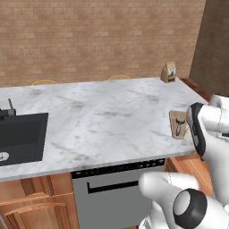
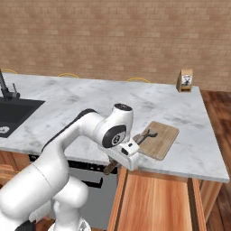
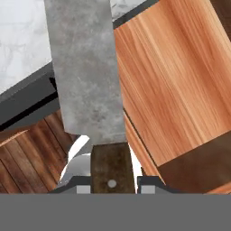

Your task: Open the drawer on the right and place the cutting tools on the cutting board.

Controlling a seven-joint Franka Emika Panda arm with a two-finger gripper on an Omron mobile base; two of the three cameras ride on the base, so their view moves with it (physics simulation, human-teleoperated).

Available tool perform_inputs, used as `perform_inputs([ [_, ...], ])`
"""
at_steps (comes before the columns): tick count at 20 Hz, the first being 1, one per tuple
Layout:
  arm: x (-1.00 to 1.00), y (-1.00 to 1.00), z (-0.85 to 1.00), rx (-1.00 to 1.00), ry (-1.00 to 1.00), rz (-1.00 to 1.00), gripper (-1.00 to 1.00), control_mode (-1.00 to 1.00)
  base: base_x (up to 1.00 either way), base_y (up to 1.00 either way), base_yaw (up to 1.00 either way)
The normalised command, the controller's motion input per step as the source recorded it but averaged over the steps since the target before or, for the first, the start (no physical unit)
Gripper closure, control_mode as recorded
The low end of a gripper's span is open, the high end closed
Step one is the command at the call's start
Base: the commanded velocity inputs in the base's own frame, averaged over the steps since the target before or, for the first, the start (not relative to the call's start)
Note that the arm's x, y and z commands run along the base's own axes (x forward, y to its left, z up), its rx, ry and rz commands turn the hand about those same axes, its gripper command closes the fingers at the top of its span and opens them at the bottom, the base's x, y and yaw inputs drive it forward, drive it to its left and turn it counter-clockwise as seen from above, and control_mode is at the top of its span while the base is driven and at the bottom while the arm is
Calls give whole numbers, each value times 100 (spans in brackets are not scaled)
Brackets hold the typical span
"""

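Grey-bladed cleaver (image 3: 85, 67) sits clamped by its brown handle in our gripper (image 3: 111, 184), above the pulled-out drawer (image 2: 153, 200), presumably lifted for transfer. 1 cutting tool (image 2: 145, 136) already lies on the cutting board (image 2: 161, 140) near the counter edge.

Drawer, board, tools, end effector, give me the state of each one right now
Drawer: pulled open.
Cutting board: flat on the counter, one small dark tool lying on it.
Cleaver: gripped by its brown handle, blade pointing away from the hand.
End effector: shut on the cleaver.
Paper bag: upright on the counter.
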Motion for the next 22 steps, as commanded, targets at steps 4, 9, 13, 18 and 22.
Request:
perform_inputs([
  [4, 100, -11, 15, 0, 5, -3, 100, -100, 0, 0, 0],
  [9, 100, -14, 2, 0, 3, -4, 100, -100, 0, 0, 0],
  [13, 81, -38, 0, 0, 0, -6, 100, -100, 0, 0, 0],
  [18, 61, -44, -10, 0, 0, -5, 100, -100, 0, 0, 0],
  [22, 13, -26, -31, -1, -3, -1, 100, -100, 0, 0, 0],
])
